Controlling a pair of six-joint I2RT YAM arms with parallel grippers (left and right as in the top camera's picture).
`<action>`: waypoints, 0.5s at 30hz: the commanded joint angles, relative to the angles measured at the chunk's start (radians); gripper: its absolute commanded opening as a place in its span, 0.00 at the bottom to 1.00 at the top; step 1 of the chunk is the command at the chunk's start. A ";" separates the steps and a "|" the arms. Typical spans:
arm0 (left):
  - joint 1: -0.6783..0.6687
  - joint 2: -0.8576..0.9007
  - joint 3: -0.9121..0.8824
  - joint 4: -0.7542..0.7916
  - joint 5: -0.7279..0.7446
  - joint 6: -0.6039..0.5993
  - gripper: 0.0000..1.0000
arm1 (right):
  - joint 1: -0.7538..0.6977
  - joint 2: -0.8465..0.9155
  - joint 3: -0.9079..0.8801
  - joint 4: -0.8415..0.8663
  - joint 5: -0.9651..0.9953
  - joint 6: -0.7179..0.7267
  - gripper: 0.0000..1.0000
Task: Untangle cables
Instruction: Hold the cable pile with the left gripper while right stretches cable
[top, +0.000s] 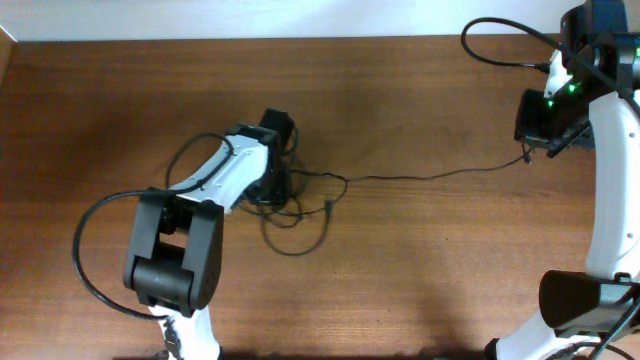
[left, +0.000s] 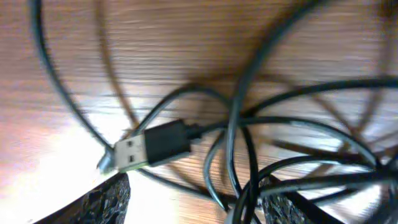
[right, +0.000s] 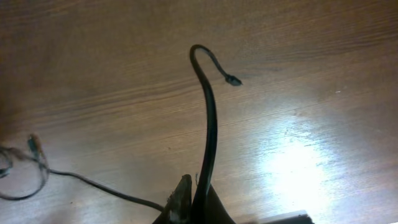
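Observation:
The cables lie in a loose black tangle on the wooden table, left of centre. My left gripper hangs right over the tangle. In the left wrist view it stands open, with several looped strands crossing between the fingers. A USB plug lies just ahead of them. One thin cable runs taut from the tangle to my right gripper at the far right. That gripper is shut on the cable, whose free end curls up to a small tip.
The left arm's thick black cable loops over the table at the left. The right arm's base stands at the lower right, with its own cable arching at the back. The wall edge runs along the table's far side.

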 joint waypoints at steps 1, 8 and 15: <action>0.082 0.014 0.017 -0.022 -0.089 -0.057 0.70 | -0.006 0.007 0.006 -0.006 0.131 0.005 0.04; 0.204 0.015 0.016 -0.048 -0.024 -0.081 0.73 | -0.150 0.021 0.006 0.044 0.160 0.051 0.04; 0.200 0.015 0.016 -0.021 0.050 -0.080 0.73 | -0.179 0.117 0.006 0.049 0.084 0.056 0.04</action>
